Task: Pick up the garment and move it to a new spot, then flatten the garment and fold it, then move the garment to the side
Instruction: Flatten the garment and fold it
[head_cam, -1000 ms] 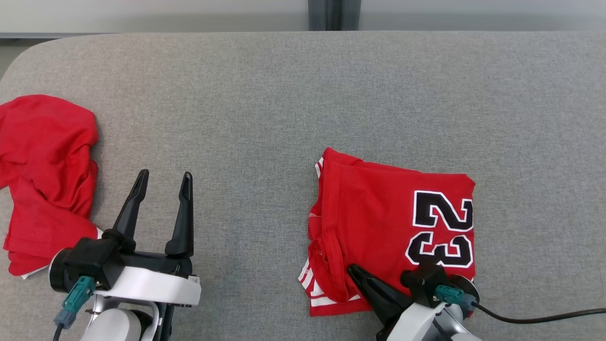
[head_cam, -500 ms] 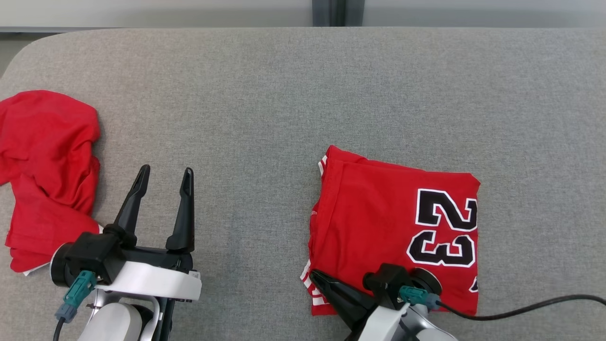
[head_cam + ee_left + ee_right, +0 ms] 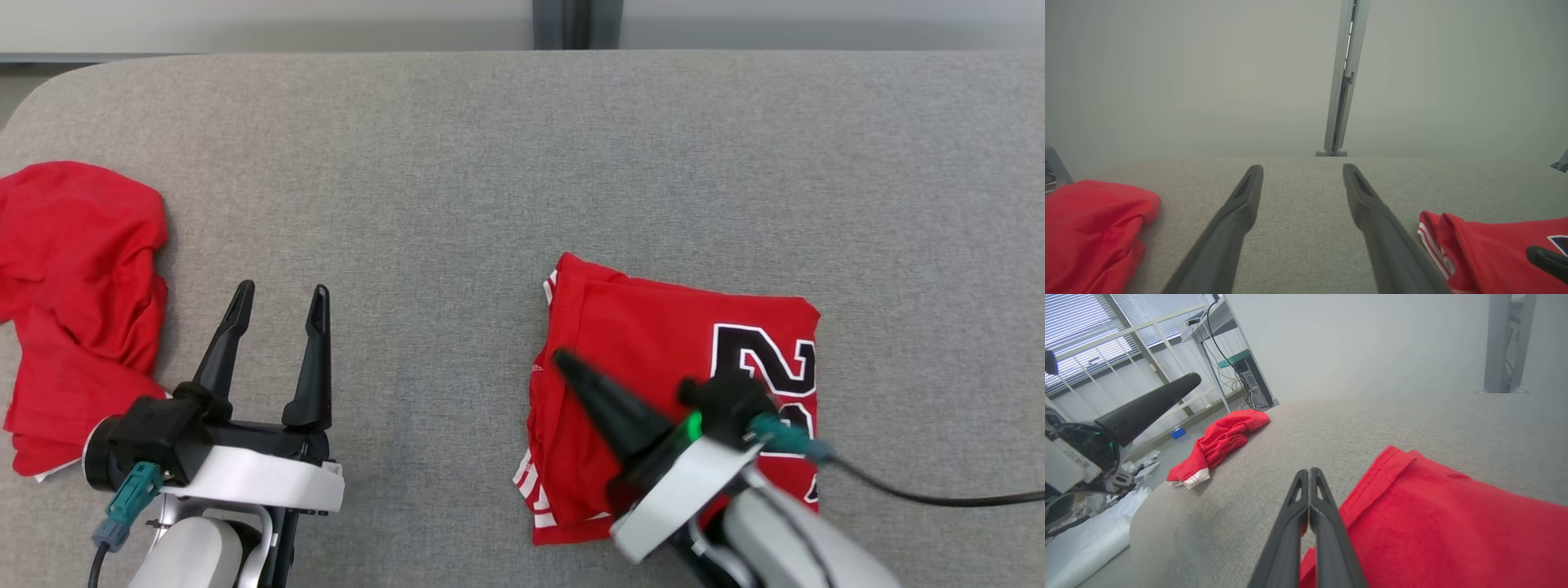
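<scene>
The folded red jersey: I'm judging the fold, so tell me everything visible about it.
The folded red jersey lies as a rough square on the grey fabric-covered table, right of centre in the head view. Its cloth looks thin and smooth, with a stitched hem at the far-left edge and red-and-white striped trim at the near-left corner. A black, white-edged number on its right is partly hidden by the right gripper, shut above it; contact cannot be told.

Blurred right tool (image 3: 565, 361) hiding part of garment (image 3: 637, 327) number, red heap (image 3: 73, 302) cropped
</scene>
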`<state>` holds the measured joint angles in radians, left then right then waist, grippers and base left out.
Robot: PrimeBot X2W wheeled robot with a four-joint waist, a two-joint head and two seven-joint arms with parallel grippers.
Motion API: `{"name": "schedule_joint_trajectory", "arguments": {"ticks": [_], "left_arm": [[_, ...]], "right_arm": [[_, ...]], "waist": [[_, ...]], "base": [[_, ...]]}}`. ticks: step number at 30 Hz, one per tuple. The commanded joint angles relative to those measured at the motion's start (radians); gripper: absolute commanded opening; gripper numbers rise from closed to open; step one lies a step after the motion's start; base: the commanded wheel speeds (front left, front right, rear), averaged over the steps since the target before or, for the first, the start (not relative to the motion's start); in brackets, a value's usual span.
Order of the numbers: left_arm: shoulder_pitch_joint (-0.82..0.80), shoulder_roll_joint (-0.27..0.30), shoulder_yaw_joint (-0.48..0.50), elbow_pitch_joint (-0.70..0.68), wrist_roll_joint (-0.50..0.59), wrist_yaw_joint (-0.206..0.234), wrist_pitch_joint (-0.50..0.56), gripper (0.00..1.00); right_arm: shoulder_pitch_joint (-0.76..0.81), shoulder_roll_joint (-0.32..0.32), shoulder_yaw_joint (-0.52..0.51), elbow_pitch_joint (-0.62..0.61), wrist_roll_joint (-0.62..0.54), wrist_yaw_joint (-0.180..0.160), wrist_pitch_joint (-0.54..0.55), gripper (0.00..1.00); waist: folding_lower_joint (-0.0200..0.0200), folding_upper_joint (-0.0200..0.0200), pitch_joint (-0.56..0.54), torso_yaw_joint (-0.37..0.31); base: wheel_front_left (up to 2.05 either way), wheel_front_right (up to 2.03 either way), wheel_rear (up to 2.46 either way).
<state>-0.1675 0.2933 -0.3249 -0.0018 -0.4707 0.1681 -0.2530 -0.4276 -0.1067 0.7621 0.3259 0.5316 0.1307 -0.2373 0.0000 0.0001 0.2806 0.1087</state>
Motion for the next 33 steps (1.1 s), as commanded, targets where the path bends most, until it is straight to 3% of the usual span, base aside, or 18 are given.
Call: {"name": "schedule_joint_trajectory", "arguments": {"ticks": [1,9,10,11,12,13,21,33], "left_arm": [[-0.002,0.002,0.005,0.000,-0.002,-0.004,-0.006,1.00],[0.006,0.020,0.008,-0.011,0.012,0.006,-0.004,1.00],[0.008,0.023,0.008,-0.013,0.013,0.006,-0.003,1.00],[0.010,0.026,0.008,-0.015,0.014,0.007,-0.001,1.00],[0.013,0.029,0.008,-0.019,0.016,0.009,0.000,1.00],[0.015,0.032,0.009,-0.022,0.018,0.011,0.000,1.00],[0.045,0.055,0.012,-0.049,0.027,0.032,0.012,1.00],[0.099,0.074,0.005,-0.084,0.023,0.055,0.042,1.00]], "right_arm": [[0.005,-0.011,-0.044,-0.019,0.009,0.000,-0.013,0.00],[0.084,-0.019,-0.380,-0.154,-0.073,0.000,-0.026,0.00],[0.099,-0.018,-0.413,-0.165,-0.085,0.000,-0.023,0.20],[0.113,-0.017,-0.449,-0.178,-0.102,0.000,-0.016,0.47],[0.123,-0.015,-0.488,-0.191,-0.118,0.000,-0.014,0.89],[0.136,-0.013,-0.518,-0.202,-0.136,0.000,-0.008,1.00],[0.260,-0.002,-0.701,-0.297,-0.259,0.000,0.070,1.00],[0.428,0.025,-0.758,-0.379,-0.297,0.000,0.167,1.00]], "waist": [[0.0000,-0.0001,-0.004,-0.006],[0.0000,-0.0001,-0.031,-0.040],[0.0000,-0.0001,-0.035,-0.044],[0.0000,-0.0001,-0.040,-0.048],[0.0000,-0.0001,-0.044,-0.052],[0.0000,-0.0001,-0.049,-0.056],[0.0000,-0.0001,-0.086,-0.082],[0.0000,-0.0001,-0.125,-0.086]], "base": [[0.00,0.00,0.00],[0.00,0.00,0.00],[0.00,0.00,0.00],[0.00,0.00,0.00],[0.00,0.00,0.00],[0.00,0.00,0.00],[0.00,0.00,0.00],[0.00,0.00,0.00]]}}
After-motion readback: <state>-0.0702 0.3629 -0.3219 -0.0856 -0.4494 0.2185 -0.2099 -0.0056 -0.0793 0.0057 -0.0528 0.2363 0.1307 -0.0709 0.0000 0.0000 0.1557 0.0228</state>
